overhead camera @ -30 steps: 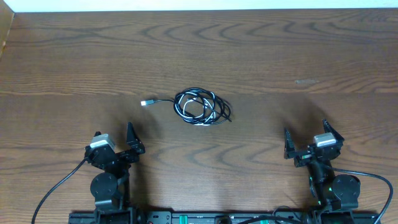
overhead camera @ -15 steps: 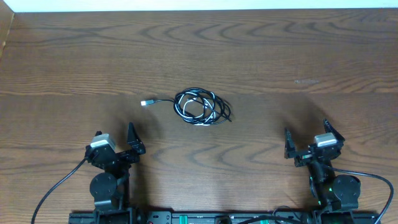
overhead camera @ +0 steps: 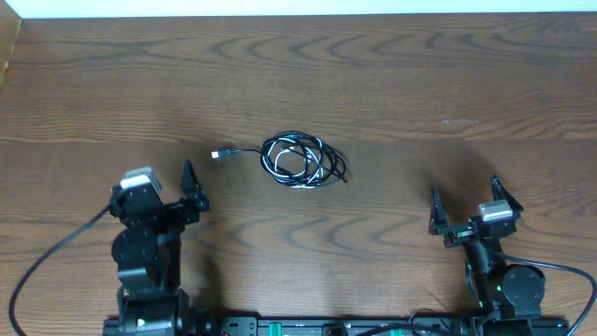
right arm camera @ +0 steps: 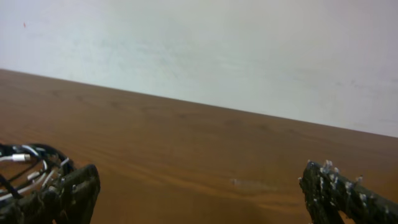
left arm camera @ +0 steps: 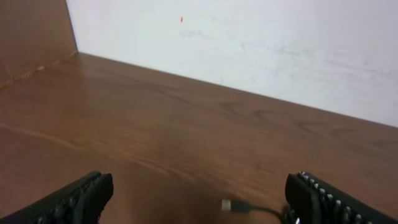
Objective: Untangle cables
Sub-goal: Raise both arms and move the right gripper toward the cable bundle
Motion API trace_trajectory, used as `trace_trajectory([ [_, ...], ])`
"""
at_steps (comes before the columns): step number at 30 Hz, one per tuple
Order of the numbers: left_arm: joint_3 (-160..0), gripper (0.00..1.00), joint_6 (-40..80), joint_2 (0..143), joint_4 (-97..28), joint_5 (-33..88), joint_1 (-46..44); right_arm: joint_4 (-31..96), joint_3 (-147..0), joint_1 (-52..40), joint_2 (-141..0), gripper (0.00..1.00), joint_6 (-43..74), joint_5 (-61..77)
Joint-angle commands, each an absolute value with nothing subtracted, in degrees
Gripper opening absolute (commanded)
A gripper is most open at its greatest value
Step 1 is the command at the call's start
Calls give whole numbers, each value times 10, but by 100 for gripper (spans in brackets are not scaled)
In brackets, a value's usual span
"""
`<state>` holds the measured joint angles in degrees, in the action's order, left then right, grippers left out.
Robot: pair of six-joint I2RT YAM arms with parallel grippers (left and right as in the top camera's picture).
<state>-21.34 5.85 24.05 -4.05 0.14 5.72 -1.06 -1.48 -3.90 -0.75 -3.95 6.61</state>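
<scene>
1. While both arms sat at the near edge of the wooden table (overhead camera: 466,84), the black and white cables (overhead camera: 303,161) lay in one small tangled coil near the table's middle. The coil was between the two arms and farther out than either.
2. From the coil, a single black tail ran toward the robot's left and ended in a silvery plug (overhead camera: 220,153). The bundle's long axis therefore ran side to side across the table.
3. The left gripper (overhead camera: 160,187) had its jaws spread wide with nothing between them. The plug lay just ahead of it and a little to its right.
4. The right gripper (overhead camera: 465,191) was likewise wide open and empty. The coil lay ahead and well to its left, with only its edge showing at the left border of the right wrist view.
5. By this layout, the left arm was the nearer one, closest to the plug end. A reach forward and slightly right looked like the shortest way to the cables.
</scene>
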Motion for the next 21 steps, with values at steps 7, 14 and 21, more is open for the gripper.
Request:
trace_trajectory([
  [7, -317, 94, 45, 341, -38, 37, 54, -15, -122, -42, -90, 99, -22, 66],
  [14, -362, 94, 45, 394, -54, 74, 54, -12, -258, -42, -279, 99, -22, 156],
  [21, -444, 94, 45, 486, -108, 130, 54, 82, -434, -42, -487, 99, -22, 248],
])
